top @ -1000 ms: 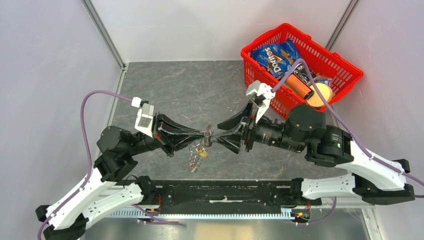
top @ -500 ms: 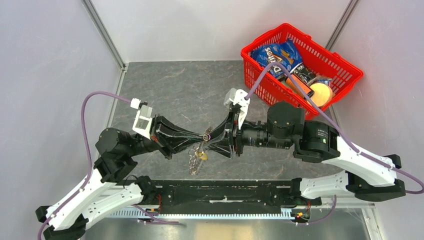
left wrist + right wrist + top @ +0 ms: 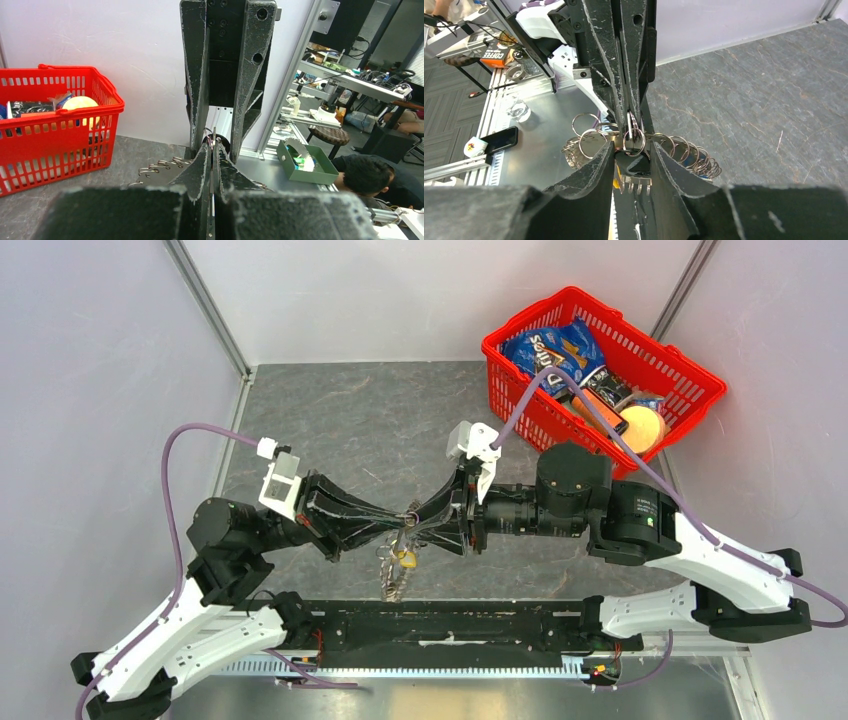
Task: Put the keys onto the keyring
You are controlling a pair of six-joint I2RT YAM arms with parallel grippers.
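- Left gripper (image 3: 212, 150): clamped shut on keyring (image 3: 591, 135), held above table (image 3: 350, 420).
- Right gripper (image 3: 632, 150): jaws parted around black key (image 3: 631, 165); whether it grips cannot be told.
- Yellow key (image 3: 406, 560): dangling beneath.

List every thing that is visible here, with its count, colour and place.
table: one, grey stone pattern, under everything
basket: one, red, far right corner
chip bag: one, blue, in the basket
round thing: one, yellow, in the basket
keyring: one bunch of silver rings, between the grippers
keys: at least two, black and yellow heads, among the rings
left gripper: black, shut on the keyring
right gripper: black, around the black key
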